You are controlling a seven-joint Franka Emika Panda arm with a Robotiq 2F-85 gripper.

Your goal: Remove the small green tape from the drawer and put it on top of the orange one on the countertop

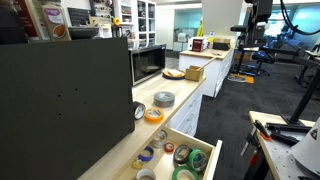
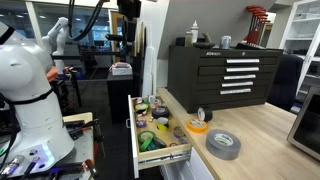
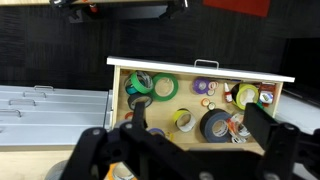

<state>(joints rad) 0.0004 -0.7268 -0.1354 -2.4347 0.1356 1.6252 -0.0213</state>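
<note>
The drawer (image 3: 200, 68) is pulled open below me and also shows in both exterior views (image 1: 207, 143) (image 2: 134, 128). Several coloured tape rolls lie in it. The small green tape (image 3: 141, 90) lies at the drawer's left end, against a bigger green roll (image 3: 165, 88). My gripper (image 3: 198, 116) is open and empty, hanging high over the drawer's middle, above a black roll (image 3: 213, 125). The orange one (image 1: 153, 115) (image 2: 197, 126) lies flat on the countertop (image 1: 190, 78) (image 2: 270, 128) just above the drawer. The gripper shows high up in the exterior views.
A wider grey roll (image 1: 164, 98) (image 2: 223, 144) lies on the countertop beside the orange roll. A microwave (image 1: 148, 63) stands further along. A black tool chest (image 2: 220, 70) stands on the worktop. A row of closed grey drawers is left of the drawer.
</note>
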